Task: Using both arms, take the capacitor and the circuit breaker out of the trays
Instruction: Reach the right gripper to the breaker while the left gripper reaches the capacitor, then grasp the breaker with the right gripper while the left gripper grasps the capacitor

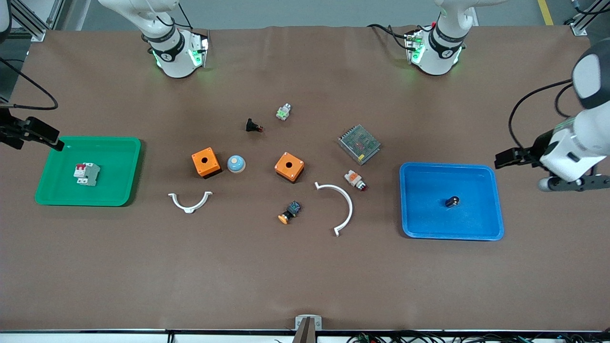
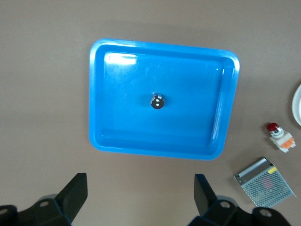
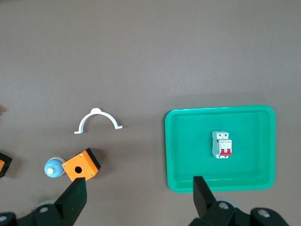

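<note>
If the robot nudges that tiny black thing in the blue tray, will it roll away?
Probably a little. The capacitor looks like a smooth round cylinder lying loose, so it would likely roll. The blue tray has raised walls that should stop it. Being so tiny, it is probably very light.

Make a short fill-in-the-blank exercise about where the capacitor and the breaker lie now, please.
1. The capacitor lies in the ____ tray.
2. The breaker lies in the ____ tray.
3. The breaker's switch levers are ____ in colour.
4. Both the left tool and the right tool are ____, holding nothing.

Missing words: blue; green; red; open
</note>
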Available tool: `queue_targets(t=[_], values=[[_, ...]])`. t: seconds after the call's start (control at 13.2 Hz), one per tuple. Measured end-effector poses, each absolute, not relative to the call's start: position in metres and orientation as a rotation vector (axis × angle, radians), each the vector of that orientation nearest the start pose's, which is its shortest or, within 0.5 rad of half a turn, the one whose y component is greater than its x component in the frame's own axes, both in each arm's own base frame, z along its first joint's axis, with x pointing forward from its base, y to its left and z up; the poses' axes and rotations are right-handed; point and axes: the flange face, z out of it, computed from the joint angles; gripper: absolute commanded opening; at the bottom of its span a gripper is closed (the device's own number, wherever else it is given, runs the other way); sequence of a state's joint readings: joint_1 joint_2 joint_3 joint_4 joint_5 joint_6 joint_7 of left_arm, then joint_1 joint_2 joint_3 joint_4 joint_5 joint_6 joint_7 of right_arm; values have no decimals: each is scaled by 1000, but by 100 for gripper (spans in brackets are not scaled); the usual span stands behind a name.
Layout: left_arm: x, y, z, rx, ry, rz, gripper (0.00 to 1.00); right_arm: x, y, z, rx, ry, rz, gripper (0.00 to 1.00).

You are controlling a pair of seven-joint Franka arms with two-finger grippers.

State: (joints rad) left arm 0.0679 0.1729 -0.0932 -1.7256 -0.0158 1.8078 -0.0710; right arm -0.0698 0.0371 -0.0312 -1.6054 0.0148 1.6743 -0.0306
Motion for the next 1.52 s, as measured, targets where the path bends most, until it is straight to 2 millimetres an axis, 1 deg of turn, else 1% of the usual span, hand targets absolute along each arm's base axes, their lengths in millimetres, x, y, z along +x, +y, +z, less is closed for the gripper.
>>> queue_targets(t=[0.08,0.15,0.23,0.3,0.38,0.46,0.61,0.76,0.83,0.91,0.99,1.06,1.21,1.29,1.44,1.52], values=[[602,-16,449,-3174,-109,130,100,575,-60,585,-3135,120,-10,100],[600,-17,427,-3181,-130,113,100,580,-69,569,-3157,133,37,100],[597,-18,403,-3182,-143,115,99,586,-81,549,-3176,149,95,100],[595,-18,379,-3182,-152,132,95,591,-97,529,-3181,151,149,100],[595,-18,356,-3182,-169,146,89,594,-118,509,-3179,140,197,100],[596,-18,334,-3182,-183,156,85,596,-144,490,-3171,117,230,100],[599,-18,295,-3186,-194,149,80,594,-206,452,-3156,70,249,100],[601,-18,268,-3189,-200,151,76,587,-258,415,-3140,36,264,100],[602,-19,258,-3191,-201,142,74,585,-276,398,-3134,19,268,100],[603,-20,249,-3193,-203,132,72,582,-287,381,-3124,17,270,100],[604,-20,242,-3195,-203,127,69,579,-291,360,-3110,25,271,100],[604,-22,236,-3196,-203,125,66,575,-289,340,-3100,29,267,100],[604,-25,224,-3198,-197,129,61,562,-279,298,-3091,24,259,100],[604,-27,217,-3199,-193,133,61,555,-275,282,-3090,23,251,100],[604,-29,208,-3200,-191,136,61,543,-269,258,-3088,34,229,99],[605,-30,207,-3200,-191,133,60,538,-268,251,-3088,39,225,99]])
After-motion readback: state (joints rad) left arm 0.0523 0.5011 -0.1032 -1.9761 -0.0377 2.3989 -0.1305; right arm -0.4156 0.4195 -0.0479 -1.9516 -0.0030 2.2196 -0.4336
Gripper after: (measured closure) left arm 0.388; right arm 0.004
